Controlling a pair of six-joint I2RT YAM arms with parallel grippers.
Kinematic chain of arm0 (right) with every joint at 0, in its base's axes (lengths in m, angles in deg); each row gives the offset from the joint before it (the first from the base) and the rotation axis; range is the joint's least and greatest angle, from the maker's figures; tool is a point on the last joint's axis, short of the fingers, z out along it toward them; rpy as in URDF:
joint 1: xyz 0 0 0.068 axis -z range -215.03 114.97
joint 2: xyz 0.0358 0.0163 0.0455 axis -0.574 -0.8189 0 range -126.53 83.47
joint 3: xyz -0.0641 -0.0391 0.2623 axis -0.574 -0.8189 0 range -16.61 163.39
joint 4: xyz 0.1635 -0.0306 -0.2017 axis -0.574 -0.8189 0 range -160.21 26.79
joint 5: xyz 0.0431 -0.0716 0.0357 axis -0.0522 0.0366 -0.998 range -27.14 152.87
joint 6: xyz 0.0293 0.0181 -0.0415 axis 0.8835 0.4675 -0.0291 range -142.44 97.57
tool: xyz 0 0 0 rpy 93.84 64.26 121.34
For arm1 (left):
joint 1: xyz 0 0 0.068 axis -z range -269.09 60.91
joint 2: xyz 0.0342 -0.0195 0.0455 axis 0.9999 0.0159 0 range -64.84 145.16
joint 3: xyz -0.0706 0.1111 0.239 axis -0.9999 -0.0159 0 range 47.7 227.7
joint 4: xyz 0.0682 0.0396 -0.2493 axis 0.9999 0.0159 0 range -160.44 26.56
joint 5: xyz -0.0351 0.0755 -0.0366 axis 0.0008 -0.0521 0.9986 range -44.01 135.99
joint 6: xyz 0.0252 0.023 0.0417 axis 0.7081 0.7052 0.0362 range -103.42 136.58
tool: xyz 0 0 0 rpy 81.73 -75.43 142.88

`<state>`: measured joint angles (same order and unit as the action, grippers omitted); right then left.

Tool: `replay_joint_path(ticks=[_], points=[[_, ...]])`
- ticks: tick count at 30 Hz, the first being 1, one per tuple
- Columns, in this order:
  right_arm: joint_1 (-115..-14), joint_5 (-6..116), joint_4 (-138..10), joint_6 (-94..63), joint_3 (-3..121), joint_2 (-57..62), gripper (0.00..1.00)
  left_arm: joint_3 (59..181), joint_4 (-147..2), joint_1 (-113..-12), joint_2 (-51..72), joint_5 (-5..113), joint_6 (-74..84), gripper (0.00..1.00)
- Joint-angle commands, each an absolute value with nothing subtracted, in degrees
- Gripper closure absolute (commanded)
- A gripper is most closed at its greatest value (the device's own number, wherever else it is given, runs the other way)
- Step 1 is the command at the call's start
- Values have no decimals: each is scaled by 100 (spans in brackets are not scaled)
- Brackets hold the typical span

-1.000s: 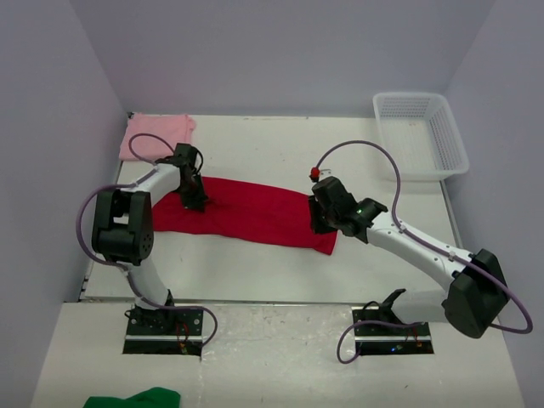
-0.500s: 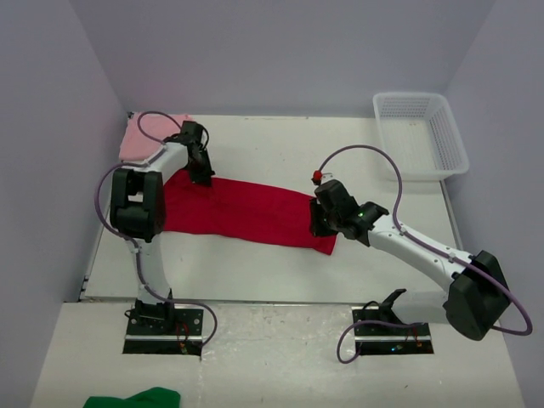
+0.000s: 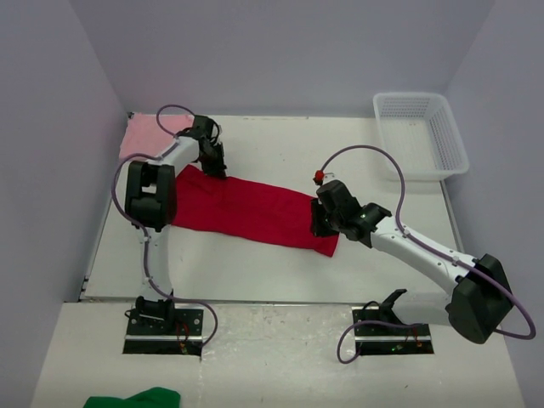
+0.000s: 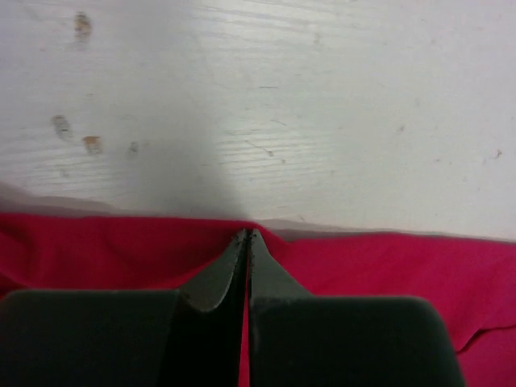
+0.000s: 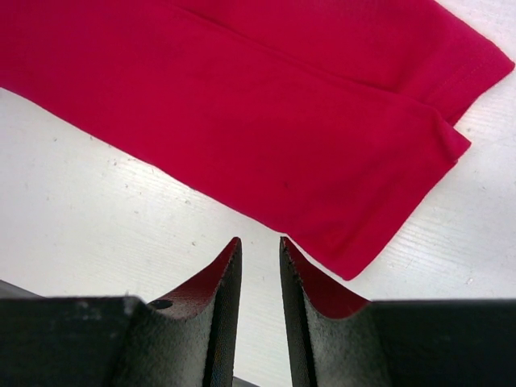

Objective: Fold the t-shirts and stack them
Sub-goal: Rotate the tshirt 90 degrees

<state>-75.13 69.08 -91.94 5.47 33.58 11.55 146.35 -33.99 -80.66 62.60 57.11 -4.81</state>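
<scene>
1. My left gripper (image 4: 246, 235) is pinched fully together on the far edge of the crimson t-shirt (image 3: 246, 212), near its left end. A sliver of red cloth shows between the tips.
2. My right gripper (image 5: 258, 242) stands at a narrow gap with bare table (image 5: 97, 185) showing through it. It holds nothing, and its tips sit just short of the shirt's near right corner.
3. The crimson t-shirt lies flat as a long band across the middle of the table.
4. The pink t-shirt (image 3: 140, 136) lies in the far left corner.
5. A white mesh basket (image 3: 450, 140) stands at the far right, well apart from both shirts.
</scene>
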Motion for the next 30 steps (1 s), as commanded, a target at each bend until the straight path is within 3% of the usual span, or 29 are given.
replay_joint_path(ticks=[1, 8, 12, 17, 20, 23, 30], points=[[-7502, 6814, -9124, 604, 3428, 1211, 73, 14790, -3476, -7688, 6313, 5892, -135, 100], [-7502, 6700, -8984, 587, 3471, 799, 73, 14089, -3957, -7467, 5138, 5101, -337, 100], [-7502, 7032, -9202, 753, 3778, 334, 74, 13779, -4320, -7459, 4468, 5424, -250, 100], [-7502, 7367, -9931, 832, 4754, -747, 89, 13937, -3575, -7459, 4012, 4943, -609, 100], [-7502, 7613, -9986, 859, 5027, -1276, 92, 13597, -3275, -7459, 3607, 4627, -978, 100], [-7502, 7456, -9889, 841, 5158, -1505, 93, 13166, -2863, -7459, 3352, 3934, -1330, 100], [-7493, 7385, -9740, 771, 5282, -1883, 93, 11970, -2825, -7467, 3061, 3554, -1858, 100]])
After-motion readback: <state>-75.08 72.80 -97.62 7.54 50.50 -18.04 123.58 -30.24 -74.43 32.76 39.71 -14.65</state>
